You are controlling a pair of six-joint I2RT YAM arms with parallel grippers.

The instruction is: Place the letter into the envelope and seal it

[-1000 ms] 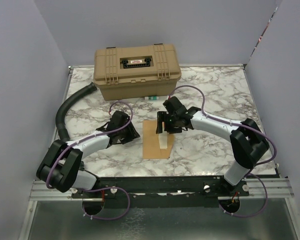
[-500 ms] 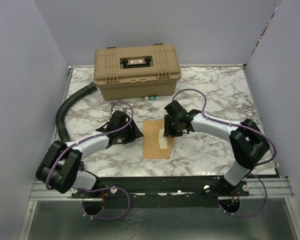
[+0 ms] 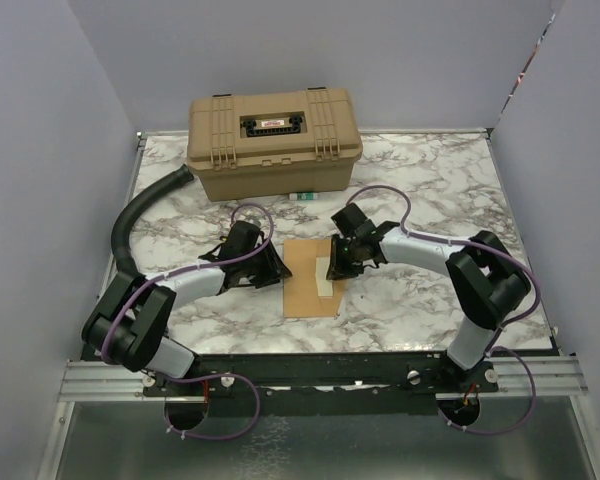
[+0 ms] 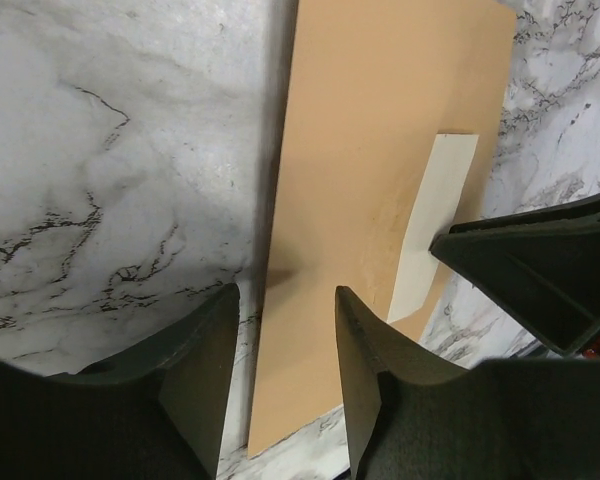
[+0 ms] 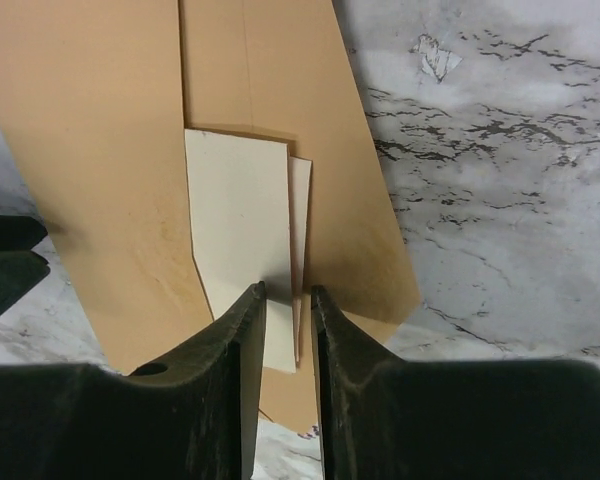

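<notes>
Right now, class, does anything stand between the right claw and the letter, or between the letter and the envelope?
Nothing visible does. The right claw straddles an edge of the letter, which lies directly against the envelope.

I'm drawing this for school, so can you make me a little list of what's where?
table: marble
envelope: brown, flat on the table between the arms
letter: pale, lying on the envelope's right part, looks partly tucked in
right hand: part open, fingers either side of the letter's right edge
left hand: open, fingers either side of the envelope's left edge
case: tan, lid down, at the back
</notes>
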